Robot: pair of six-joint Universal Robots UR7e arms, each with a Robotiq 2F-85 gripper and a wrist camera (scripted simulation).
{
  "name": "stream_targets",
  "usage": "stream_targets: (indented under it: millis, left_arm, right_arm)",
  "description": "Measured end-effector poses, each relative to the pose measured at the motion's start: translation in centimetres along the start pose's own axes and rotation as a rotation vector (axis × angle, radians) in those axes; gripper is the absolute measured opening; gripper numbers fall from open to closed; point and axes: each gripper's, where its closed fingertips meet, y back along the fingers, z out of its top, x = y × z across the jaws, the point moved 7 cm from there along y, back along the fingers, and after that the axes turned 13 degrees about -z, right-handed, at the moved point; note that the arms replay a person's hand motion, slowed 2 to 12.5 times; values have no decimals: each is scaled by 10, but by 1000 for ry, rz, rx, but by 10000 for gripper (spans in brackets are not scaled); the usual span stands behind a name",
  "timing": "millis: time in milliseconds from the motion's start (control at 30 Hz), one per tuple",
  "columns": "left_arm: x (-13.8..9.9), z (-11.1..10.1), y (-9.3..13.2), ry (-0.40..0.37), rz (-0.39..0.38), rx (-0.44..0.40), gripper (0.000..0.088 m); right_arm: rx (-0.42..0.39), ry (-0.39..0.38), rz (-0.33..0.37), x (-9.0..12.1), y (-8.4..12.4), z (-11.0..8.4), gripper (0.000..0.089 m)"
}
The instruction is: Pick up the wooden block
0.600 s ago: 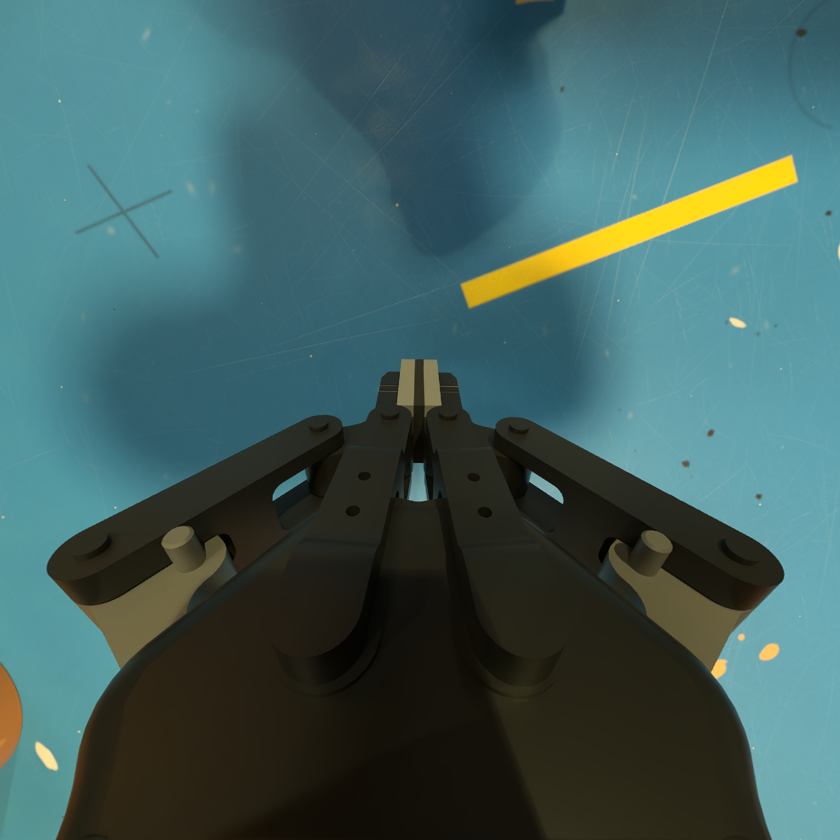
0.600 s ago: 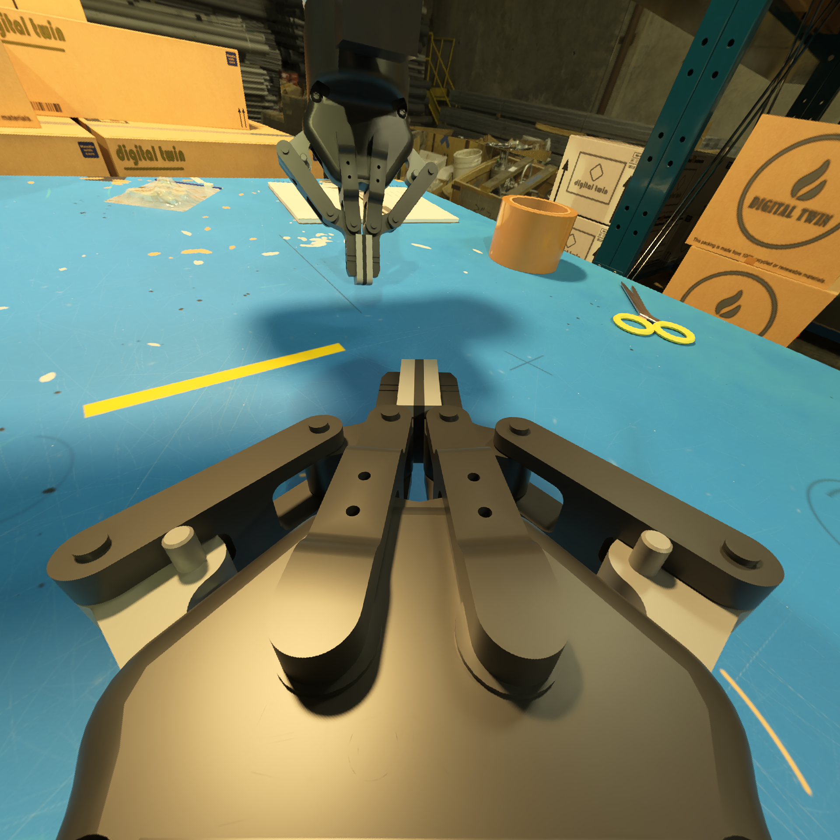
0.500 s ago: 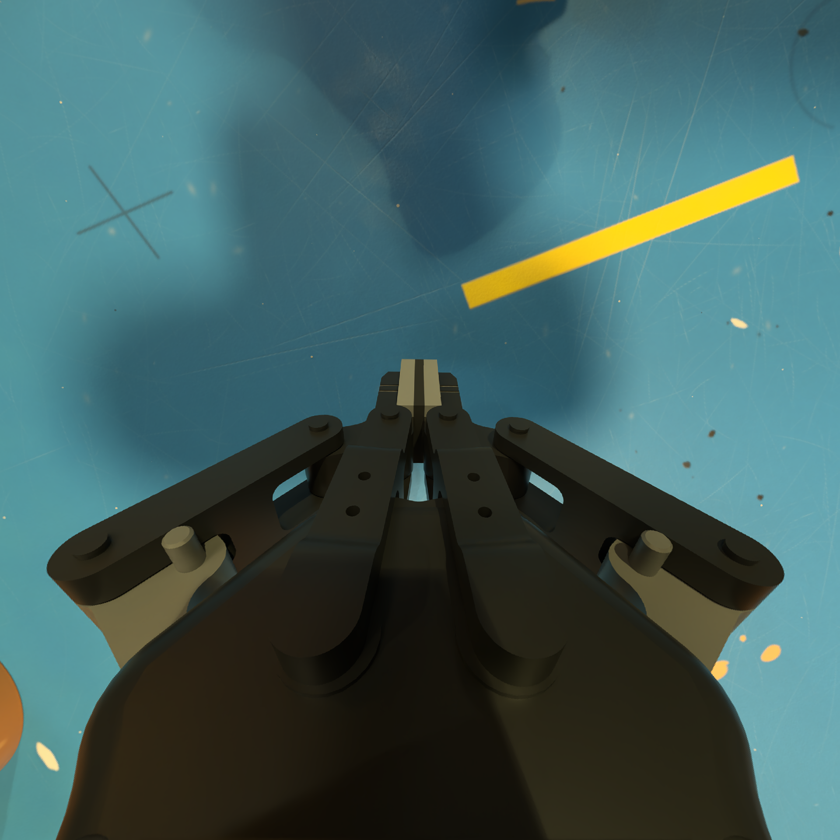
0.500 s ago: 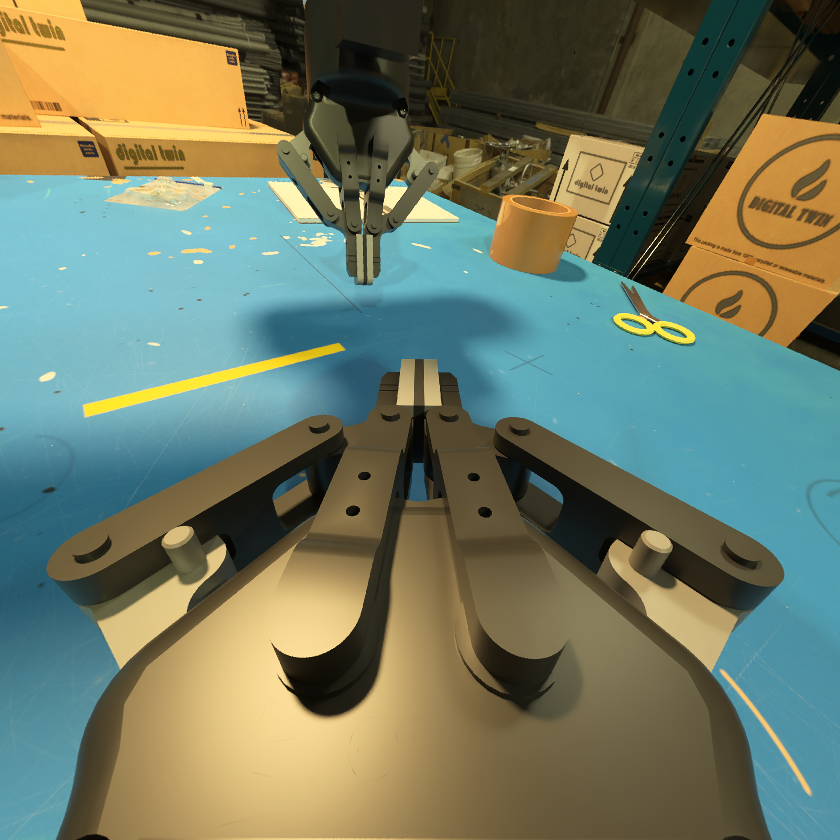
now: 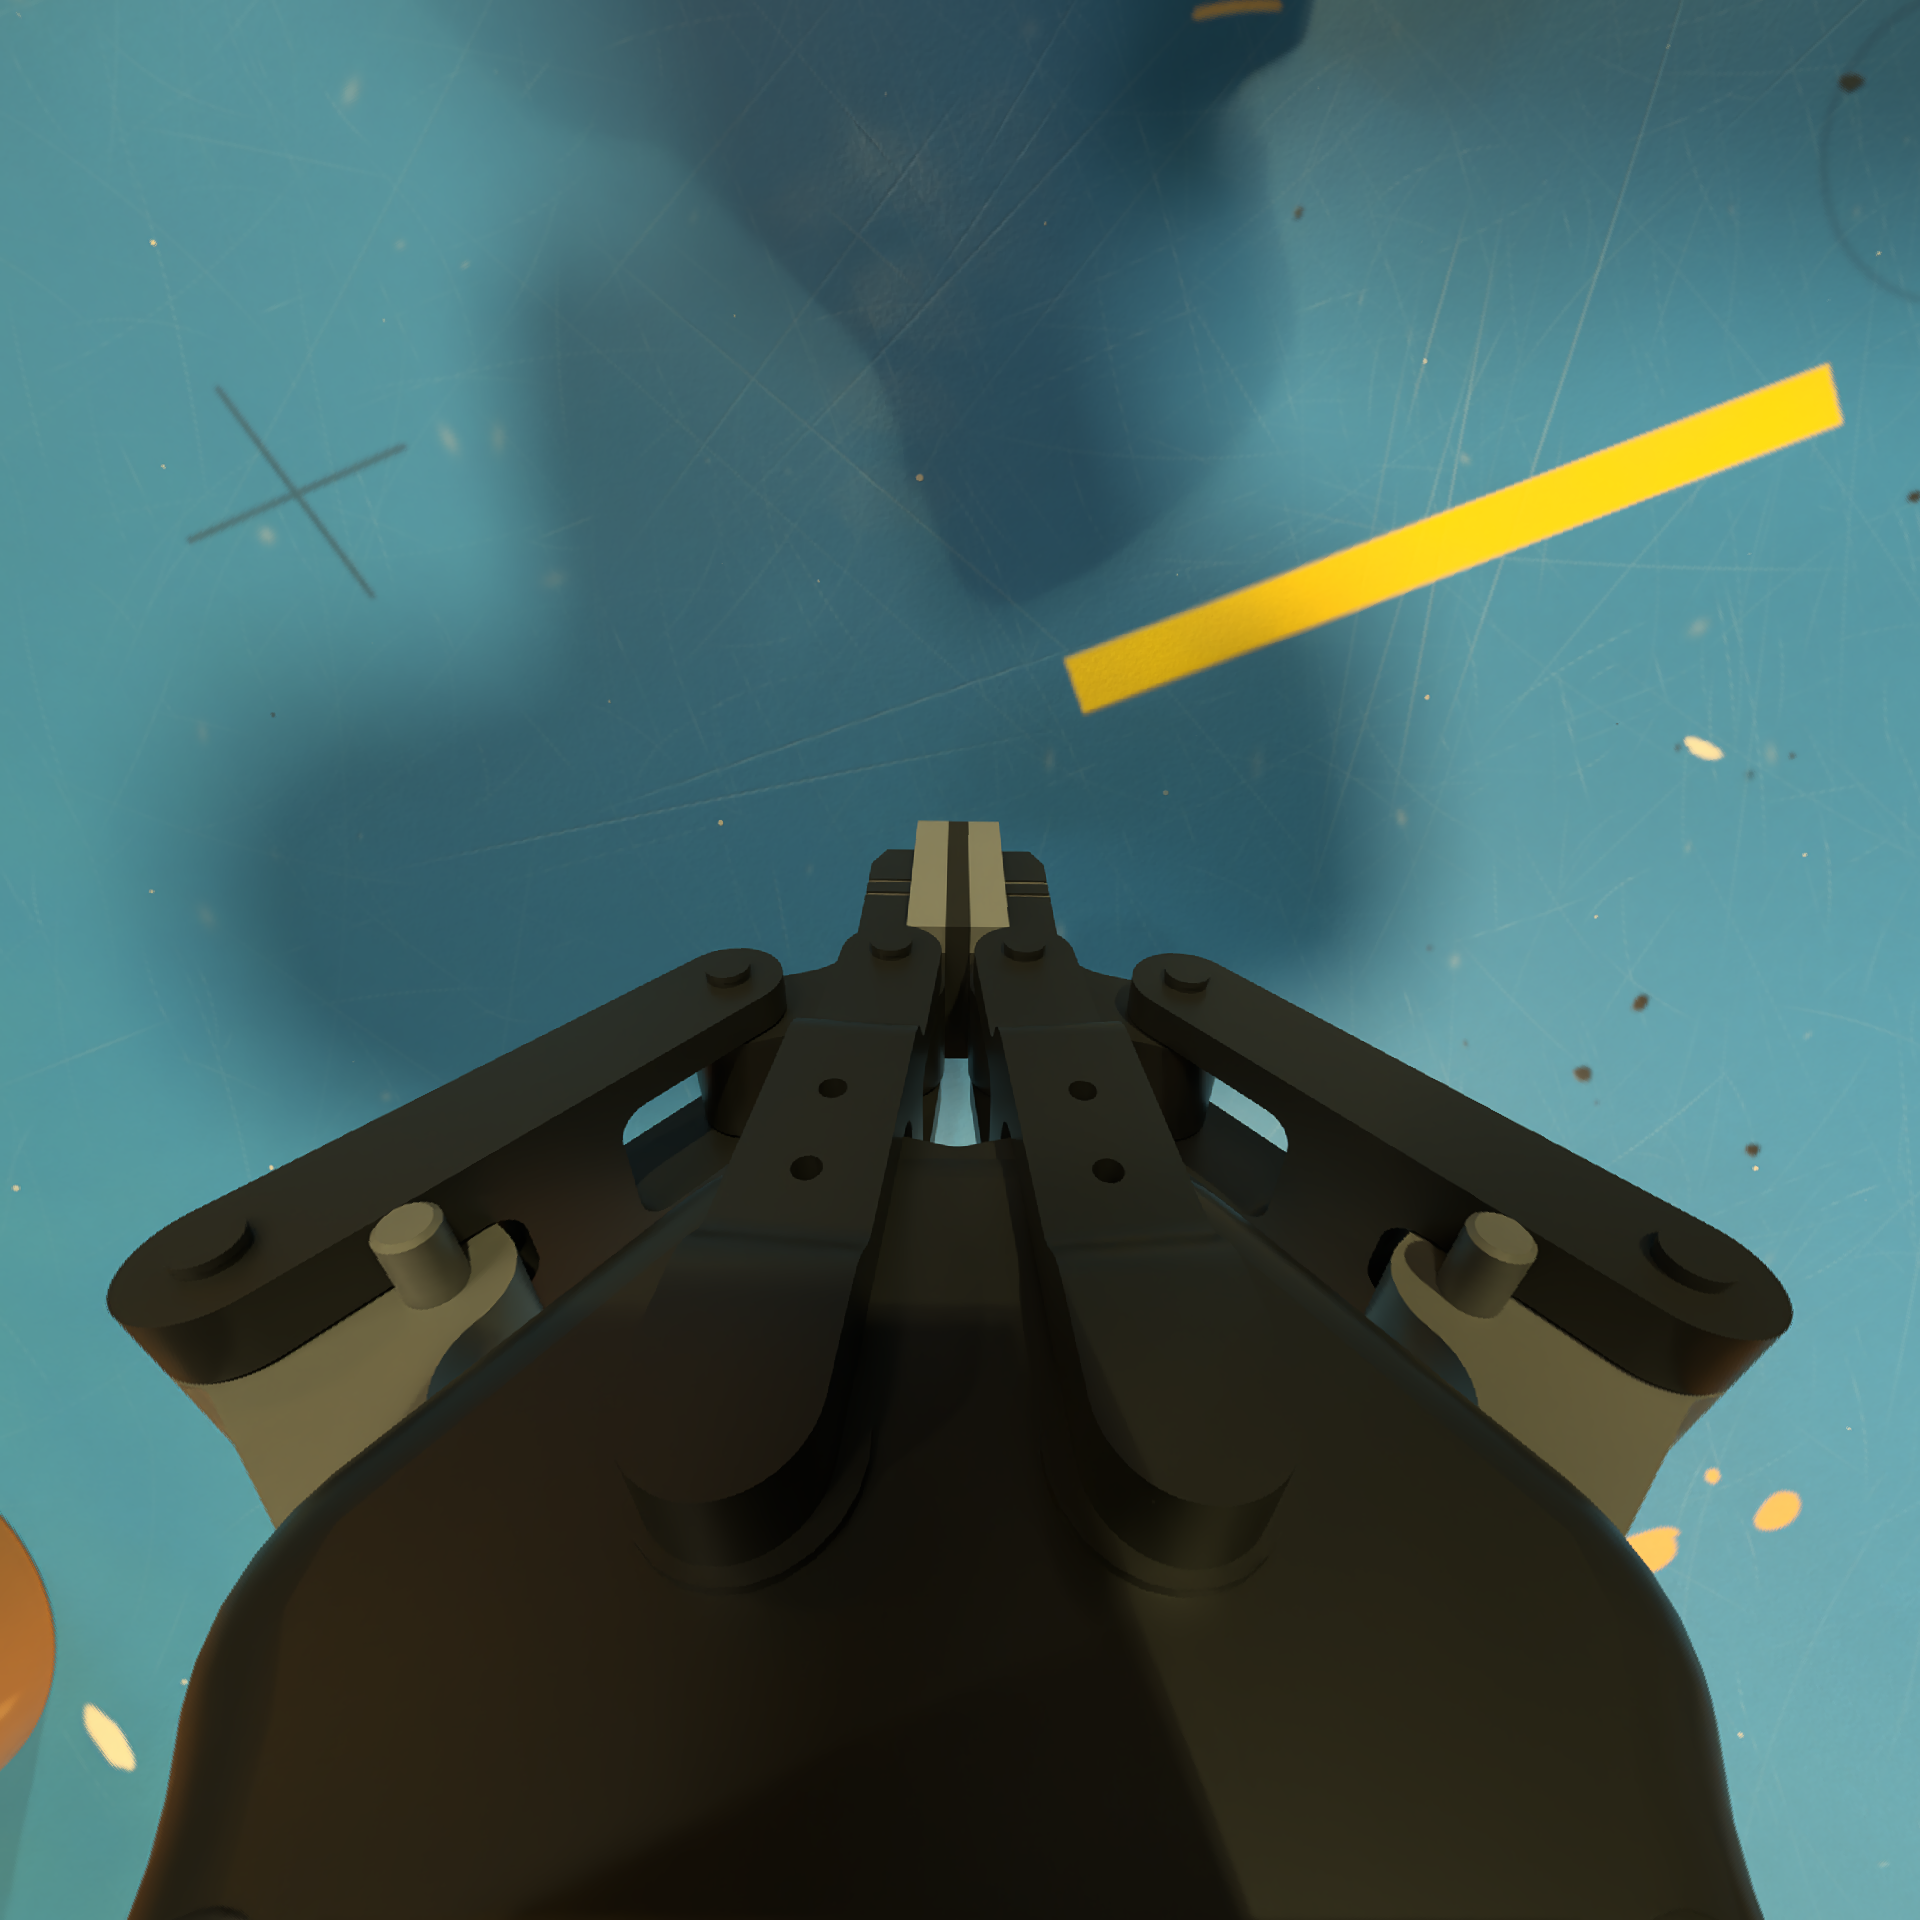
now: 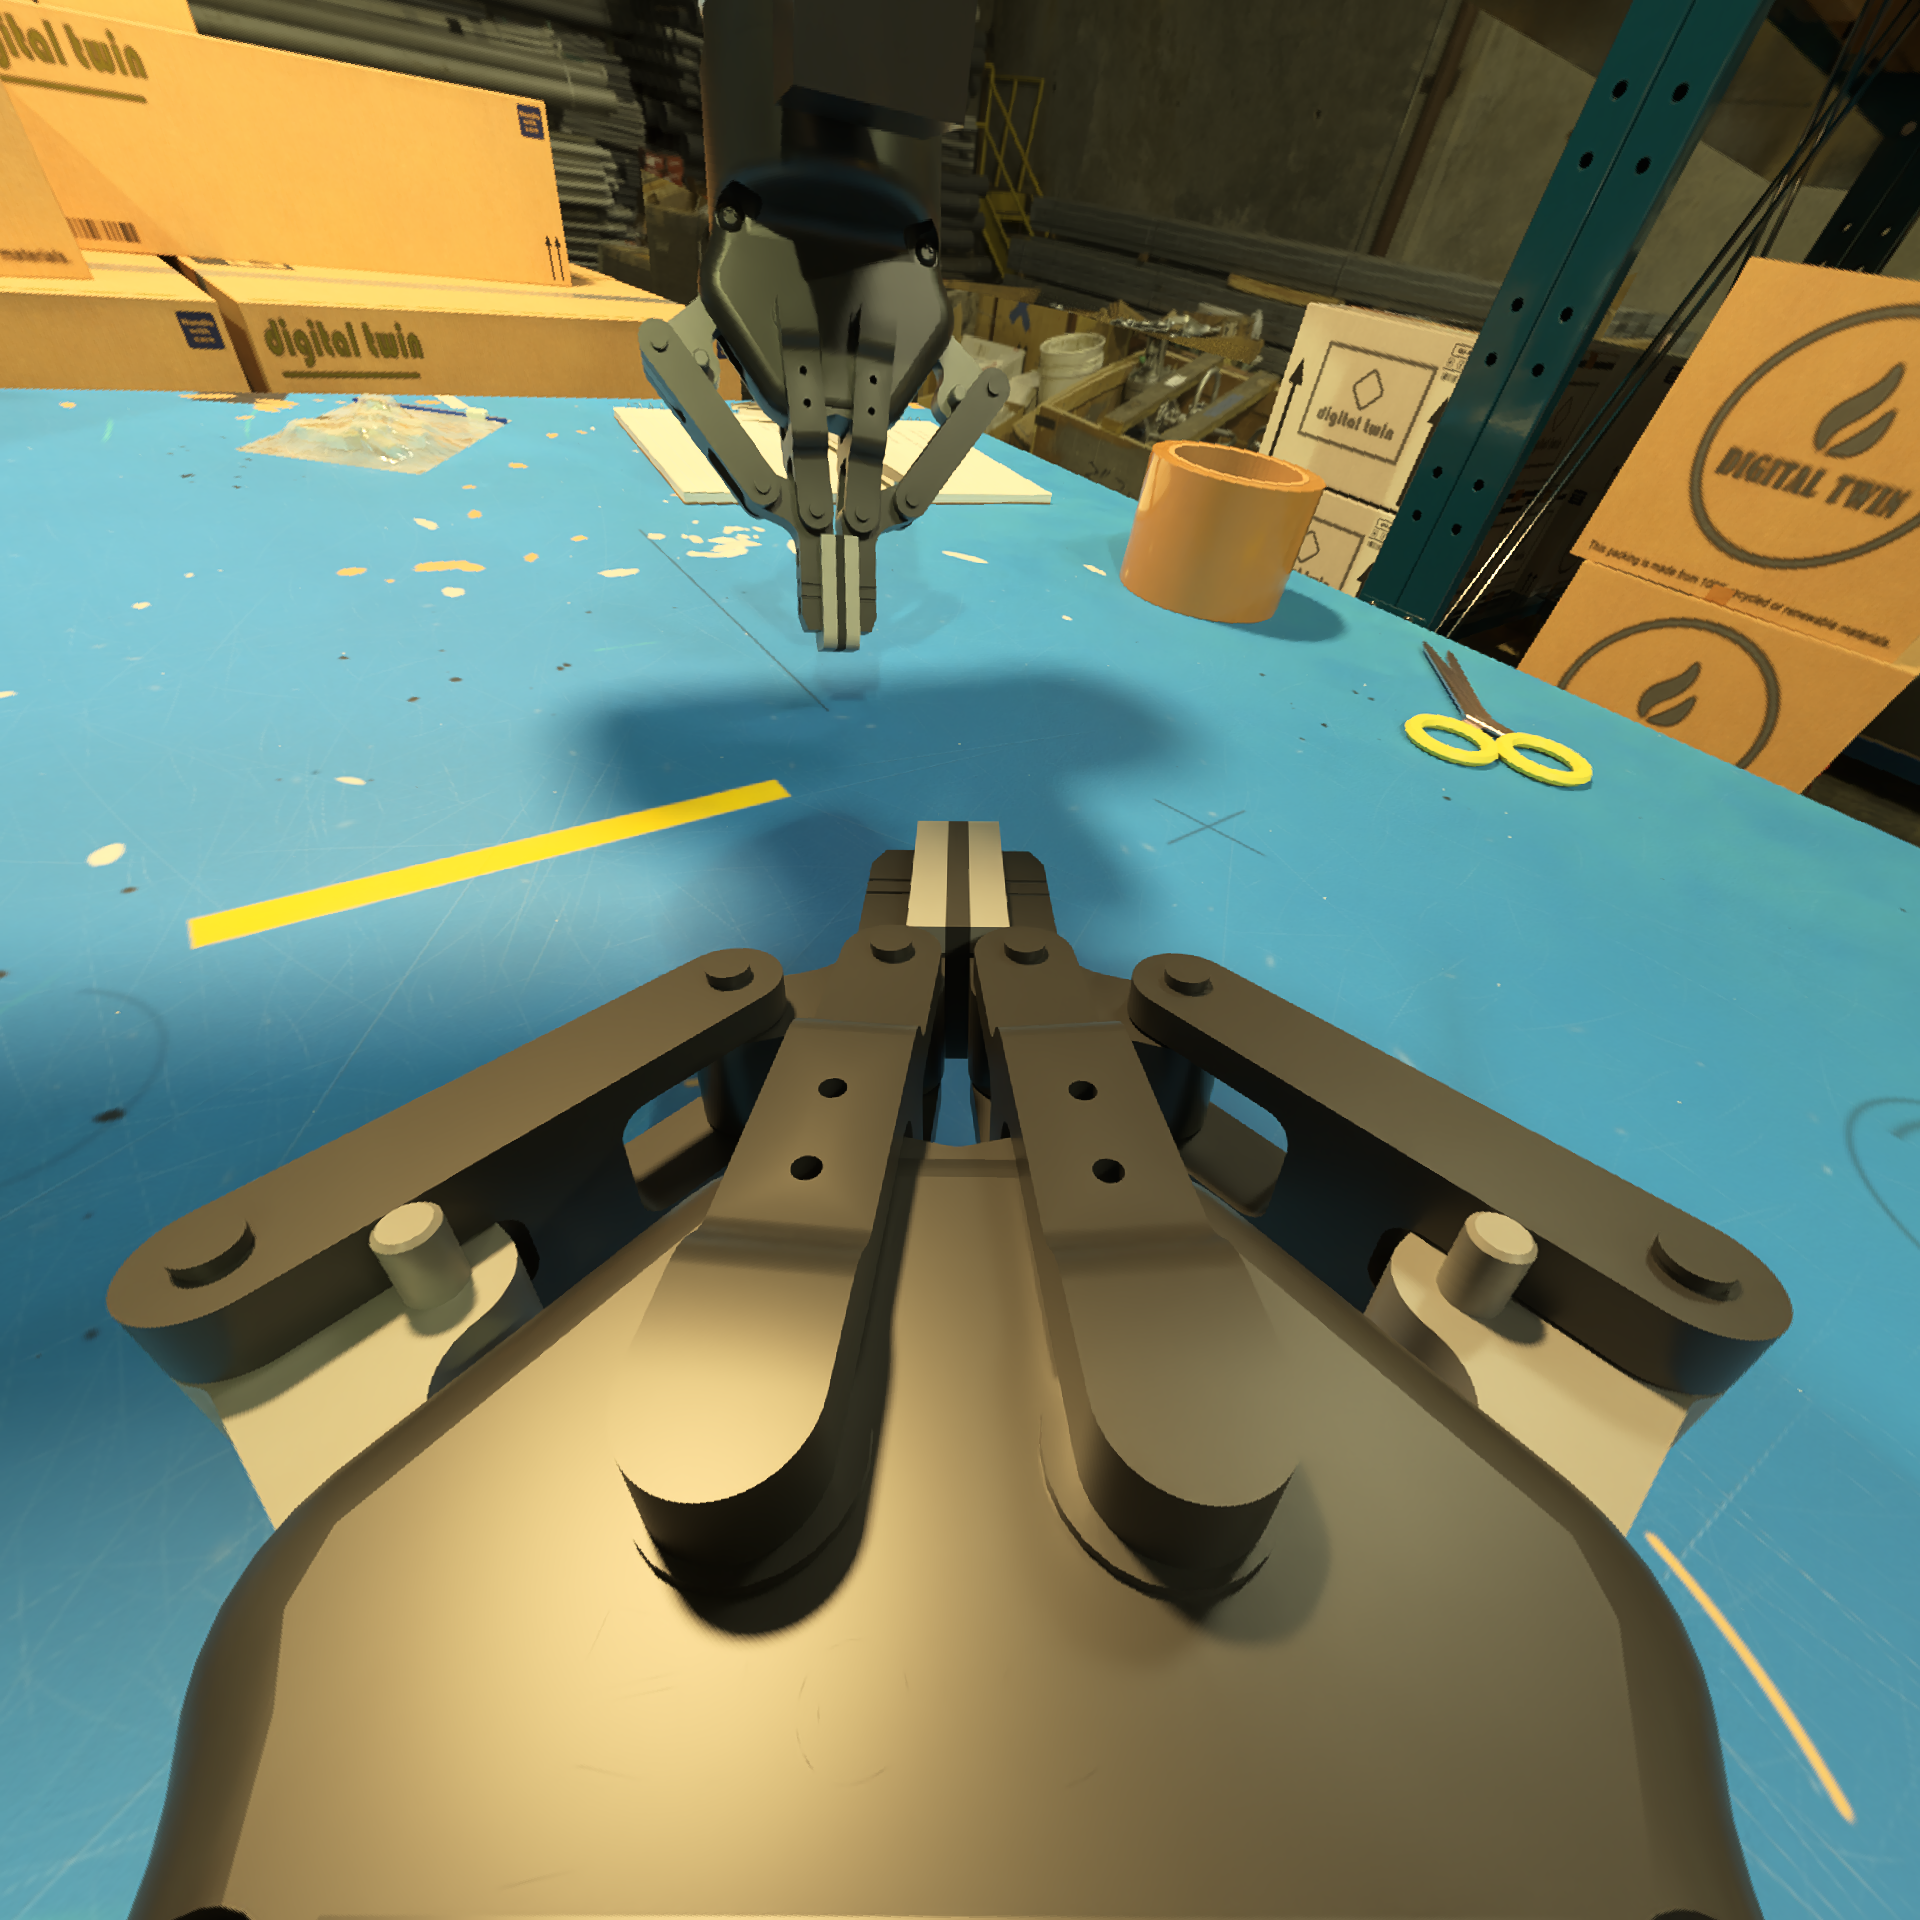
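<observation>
No wooden block shows in either view. My left gripper (image 5: 958, 831) is shut and empty, pointing down at the blue table (image 5: 520, 675) from a little above it. It also shows in the right wrist view (image 6: 840, 639), hanging over the middle of the table. My right gripper (image 6: 958, 831) is shut and empty, low over the blue table (image 6: 1455, 1039), facing the left gripper.
A yellow tape strip (image 5: 1455, 535) (image 6: 488, 860) lies on the table. An orange cylinder (image 6: 1218, 530) stands at the far right, its edge shows in the left wrist view (image 5: 21, 1642). Yellow-handled scissors (image 6: 1496, 740), a white flat board (image 6: 997, 478), a crumpled plastic bag (image 6: 374, 431), cardboard boxes (image 6: 1766, 499) around.
</observation>
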Motion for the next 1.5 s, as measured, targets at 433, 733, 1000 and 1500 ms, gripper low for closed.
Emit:
stream_targets:
  millis: [433, 733, 1000, 1500]
  left_arm:
    - [1, 2, -1, -9, 10, -11, 0]
    - [2, 2, -2, -14, 16, -14, 0]
    - [3, 3, -3, -15, 21, -16, 0]
    - [5, 4, -6, -22, 25, -42, 0]
  right_arm:
    - [0, 2, -1, 0, 0, 0, 0]
    - [1, 4, -1, 0, 0, 0, 0]
    - [3, 6, 0, 0, -1, 0, 0]
    - [-9, -27, -37, -2, -1, 2, 34]
